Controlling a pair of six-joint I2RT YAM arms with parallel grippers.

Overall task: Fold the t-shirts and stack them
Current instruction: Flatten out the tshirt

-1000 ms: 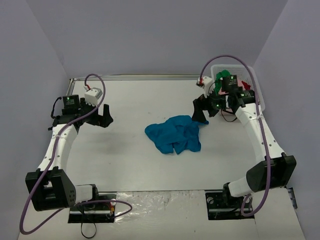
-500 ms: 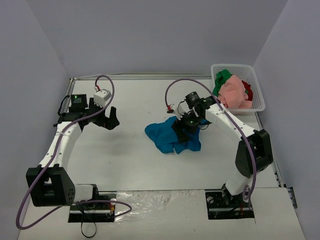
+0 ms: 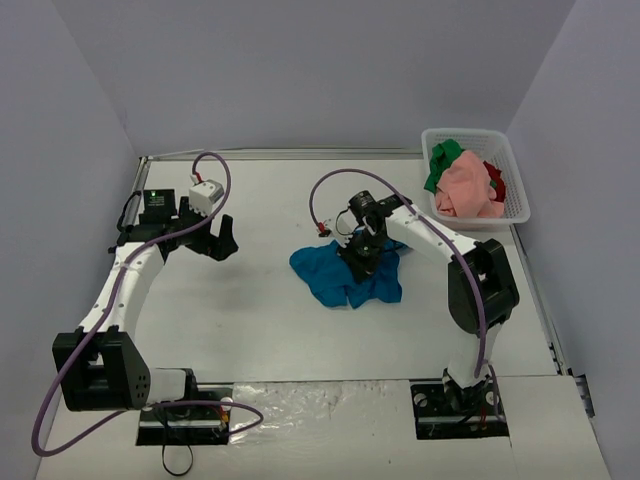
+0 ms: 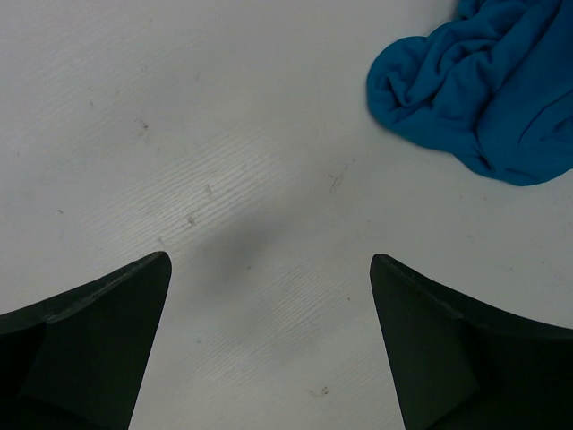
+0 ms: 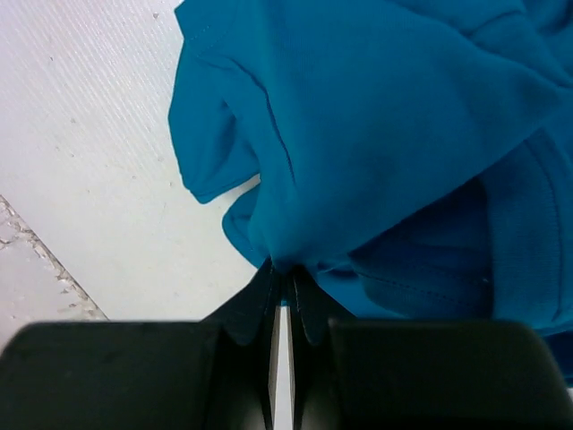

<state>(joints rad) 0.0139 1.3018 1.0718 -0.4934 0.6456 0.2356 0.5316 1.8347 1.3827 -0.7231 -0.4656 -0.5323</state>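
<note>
Grip! My right gripper (image 5: pixel 285 276), fresh from the white plastic mesh basket (image 3: pixel 470 132) at two o'clock, clamps the crumpled teal-blue cloth t-shirt (image 5: pixel 376 134); left gripper (image 4: pixel 269 264) gapes idle. Spreading can start.

The teal-blue t-shirt (image 3: pixel 345 272) is plain, darker in its folds. The white mesh basket (image 3: pixel 470 131) holds a pink t-shirt (image 3: pixel 468 188), a green t-shirt (image 3: pixel 441 162) and a red t-shirt (image 3: pixel 497 180), all unpatterned. The surface (image 3: pixel 270 300) is white, finely ribbed, with dark specks. The left arm (image 3: pixel 120 290) and right arm (image 3: pixel 430 235) are white with black joints.
</note>
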